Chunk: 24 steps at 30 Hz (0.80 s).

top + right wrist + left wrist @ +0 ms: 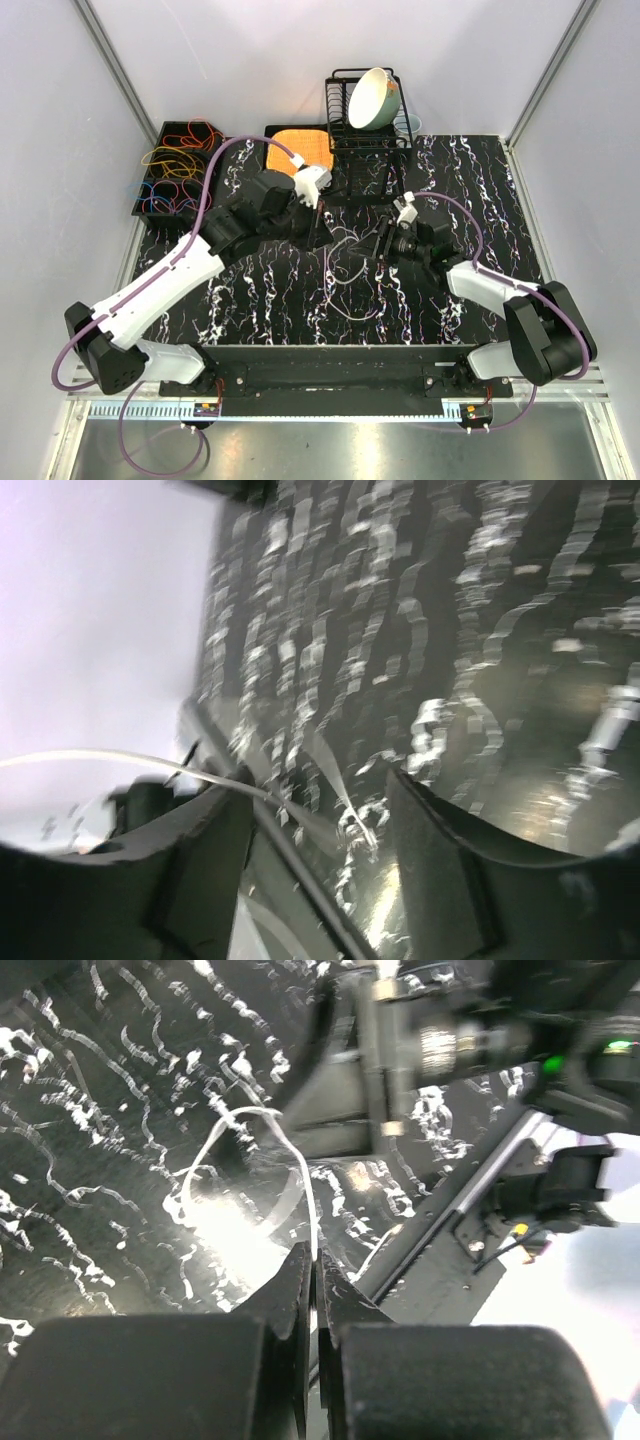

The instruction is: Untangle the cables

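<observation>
A thin pale cable (pixel 334 274) lies in loops on the black marbled mat between the two arms. My left gripper (pixel 320 228) is shut on one strand of it; in the left wrist view the jaws (pixel 313 1260) pinch the white cable (pixel 300 1185), which curls away over the mat. My right gripper (pixel 383 243) hovers just right of the left one. Its jaws (pixel 320 800) stand open, with a strand of the cable (pixel 215 773) crossing the left finger and running into the gap. More cables (pixel 178 168), orange, red, yellow and blue, lie heaped in a black bin at the back left.
A black dish rack (pixel 345 140) holding a tilted bowl (pixel 372 98) stands at the back centre. An orange cloth (pixel 300 148) lies beside it. White walls close in the left, right and back sides. The arms' lilac hoses arc over the mat.
</observation>
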Available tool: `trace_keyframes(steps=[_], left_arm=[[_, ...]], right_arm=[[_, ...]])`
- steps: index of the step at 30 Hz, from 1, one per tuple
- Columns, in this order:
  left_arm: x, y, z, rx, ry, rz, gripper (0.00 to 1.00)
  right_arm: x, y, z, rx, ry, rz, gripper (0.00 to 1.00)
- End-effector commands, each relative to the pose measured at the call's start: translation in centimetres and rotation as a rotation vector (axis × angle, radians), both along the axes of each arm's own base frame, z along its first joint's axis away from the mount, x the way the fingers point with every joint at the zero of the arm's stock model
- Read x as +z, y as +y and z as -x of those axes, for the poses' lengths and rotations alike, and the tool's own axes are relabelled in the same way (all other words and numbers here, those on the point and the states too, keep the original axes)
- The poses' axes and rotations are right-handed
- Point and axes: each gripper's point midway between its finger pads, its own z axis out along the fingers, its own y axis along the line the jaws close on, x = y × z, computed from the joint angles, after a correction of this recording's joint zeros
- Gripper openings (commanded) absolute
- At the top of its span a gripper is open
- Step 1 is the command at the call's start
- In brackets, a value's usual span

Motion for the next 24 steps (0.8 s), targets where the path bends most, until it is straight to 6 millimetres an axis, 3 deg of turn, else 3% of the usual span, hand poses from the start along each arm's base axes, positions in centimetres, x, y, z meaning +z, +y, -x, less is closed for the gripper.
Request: trace_keyframes(steps=[1, 5, 15, 19, 22, 24], left_arm=[[4.9, -1.1, 1.3, -0.038, -0.030, 0.088, 0.00], [8.0, -1.5, 2.4, -0.062, -0.057, 0.140, 0.00], [13.7, -1.9, 4.7, -0.149, -0.108, 0.260, 0.00], [18.7, -0.2, 4.2, -0.109, -0.257, 0.285, 0.00], [18.8, 0.7, 3.1, -0.049, -0.303, 0.238, 0.00], [16.9, 0.5, 2.7, -0.051, -0.281, 0.197, 0.00]], right_arm=[[-1.1, -1.9, -3.3, -0.190, -0.002, 0.153, 0.60], [-1.6, -3.1, -4.0, -0.258, 0.014, 0.229, 0.55], [-1.9, -3.0, -4.2, -0.267, 0.020, 0.236, 0.54], [-2.5, -3.4, -3.9, -0.272, 0.031, 0.265, 0.54], [-2.2, -4.2, -3.8, -0.292, 0.018, 0.292, 0.55], [-1.8, -4.6, -3.7, -0.302, 0.003, 0.307, 0.56]])
